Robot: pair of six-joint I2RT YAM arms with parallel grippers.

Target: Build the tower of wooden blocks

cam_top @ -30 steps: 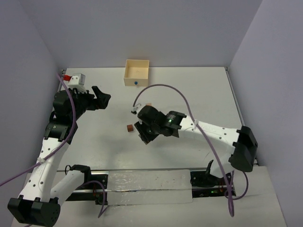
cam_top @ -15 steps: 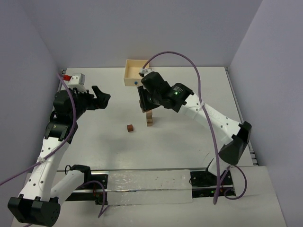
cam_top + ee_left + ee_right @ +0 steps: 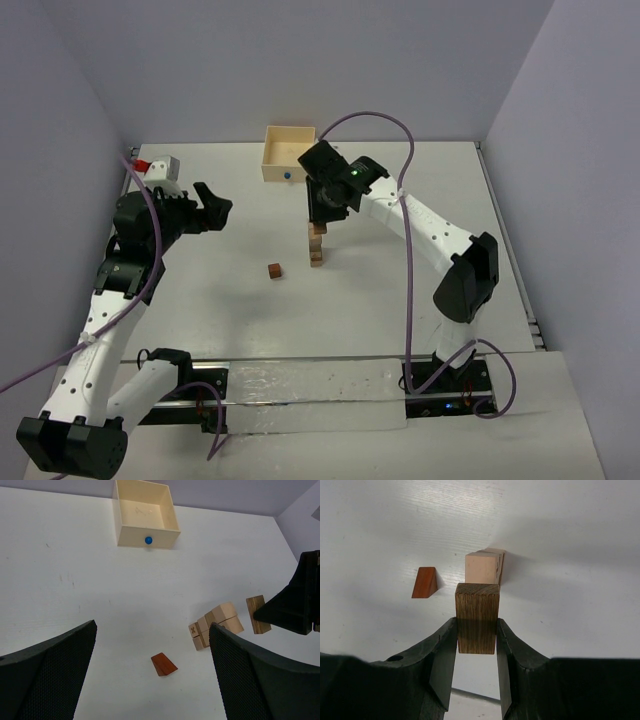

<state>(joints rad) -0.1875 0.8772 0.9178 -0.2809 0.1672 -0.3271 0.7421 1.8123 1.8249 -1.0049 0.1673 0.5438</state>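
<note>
Top external: right gripper [image 3: 476, 625], clenched on dark block [image 3: 477, 605], has swung above tower [image 3: 316, 245]; left gripper [image 3: 214, 206] stays open.

White table [image 3: 230, 310], matte, w/ a few faint scuff marks (clearest in the left wrist view). Pale lavender walls on 3 sides: back wall [image 3: 300, 60], left wall [image 3: 45, 150], right wall [image 3: 585, 150], all plain, no fittings. Light even & diffuse; soft grey shadows on tabletop.
</note>
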